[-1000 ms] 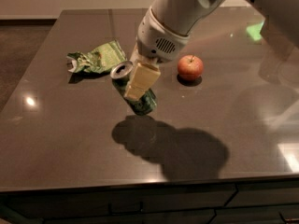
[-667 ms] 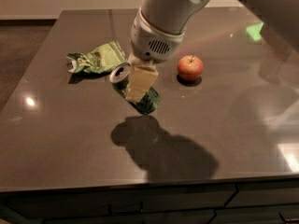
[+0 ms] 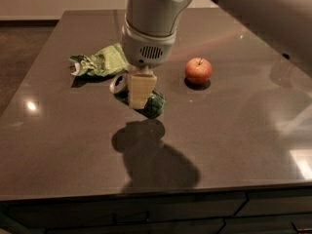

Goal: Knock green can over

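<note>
Table centre: gripper low, against can; open or closed, you cannot tell. Can tilts steeply, top toward bag, apple well apart. Tipping step looks underway. Next: you turn can flat, lower it to table, then lift clear.

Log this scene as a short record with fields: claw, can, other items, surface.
claw: low over the table, across the middle of the green can
green can: tipped off upright, silver top toward the snack bag
apple: upright, apart from the can, to its right in the camera view
snack bag: crumpled, behind the can
table: dark, glossy
</note>
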Available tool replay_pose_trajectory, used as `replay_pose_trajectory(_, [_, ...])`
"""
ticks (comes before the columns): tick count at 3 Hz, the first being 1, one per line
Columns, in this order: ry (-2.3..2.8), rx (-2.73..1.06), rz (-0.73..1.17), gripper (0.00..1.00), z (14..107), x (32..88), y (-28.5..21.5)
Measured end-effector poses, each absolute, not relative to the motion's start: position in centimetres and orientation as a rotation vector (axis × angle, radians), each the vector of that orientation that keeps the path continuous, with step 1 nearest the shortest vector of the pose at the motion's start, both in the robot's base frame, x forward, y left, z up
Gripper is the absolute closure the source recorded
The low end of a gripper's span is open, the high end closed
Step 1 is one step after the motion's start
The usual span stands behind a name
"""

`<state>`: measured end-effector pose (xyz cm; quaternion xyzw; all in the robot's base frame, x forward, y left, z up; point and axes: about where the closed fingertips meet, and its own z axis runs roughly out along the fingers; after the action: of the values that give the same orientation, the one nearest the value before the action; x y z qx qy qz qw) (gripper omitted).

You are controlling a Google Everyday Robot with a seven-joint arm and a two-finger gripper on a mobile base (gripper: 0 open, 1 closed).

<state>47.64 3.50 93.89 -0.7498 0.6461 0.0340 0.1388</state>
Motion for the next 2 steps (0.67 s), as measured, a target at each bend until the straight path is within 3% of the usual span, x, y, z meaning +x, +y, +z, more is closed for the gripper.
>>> replay_pose_trajectory(1, [1.852, -2.229, 0.03, 0.77, 93.33, 47.82, 4.18])
replay_pose_trajectory(2, [1.844, -2.268, -0.056, 0.54, 92.76, 47.95, 4.74])
